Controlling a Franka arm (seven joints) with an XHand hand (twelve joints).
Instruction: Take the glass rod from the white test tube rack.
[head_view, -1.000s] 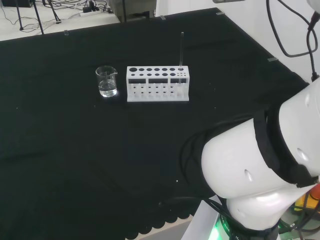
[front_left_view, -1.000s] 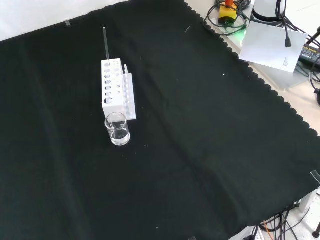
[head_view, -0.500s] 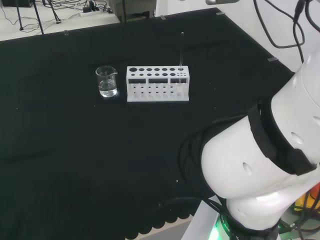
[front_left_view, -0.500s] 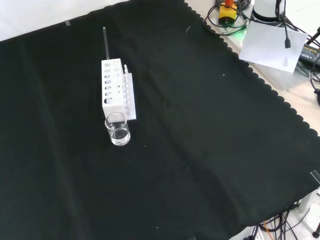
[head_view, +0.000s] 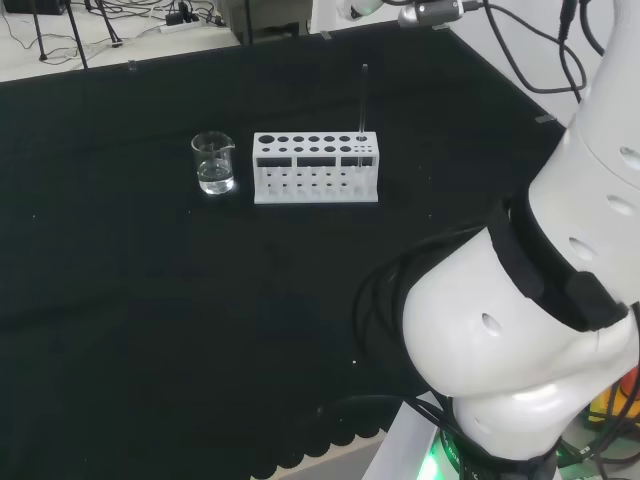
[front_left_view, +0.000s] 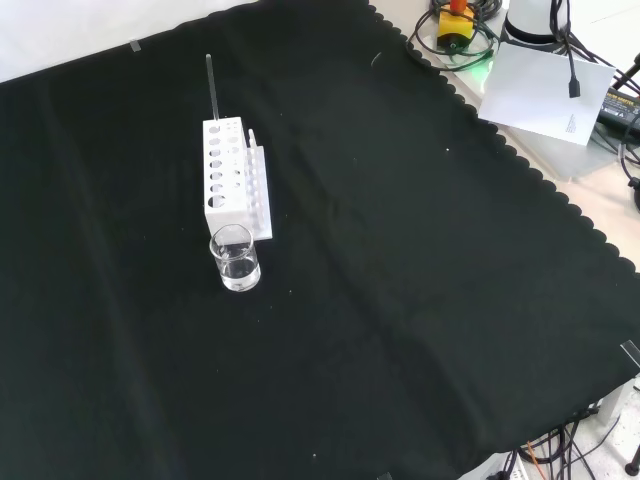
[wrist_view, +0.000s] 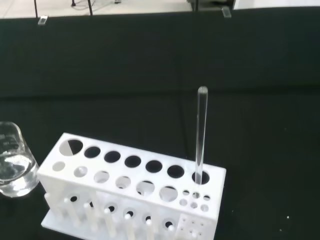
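Glass rod (wrist_view: 201, 135) stands upright, long axis vertical, in the end hole of the white rack (wrist_view: 131, 192), at the rack's right end in head view. Beaker (head_view: 213, 163) with clear liquid sits just beside the opposite end. Hand state: empty, open or closed cannot tell.

Even, bright overhead light, faint shadows on the black cloth (front_left_view: 400, 250), all views in focus.

The surface (front_left_view: 420, 300) is covered by black cloth with a scalloped edge. Beyond its far edge, pale floor (head_view: 60, 55) with cables (head_view: 180, 15) is seen.
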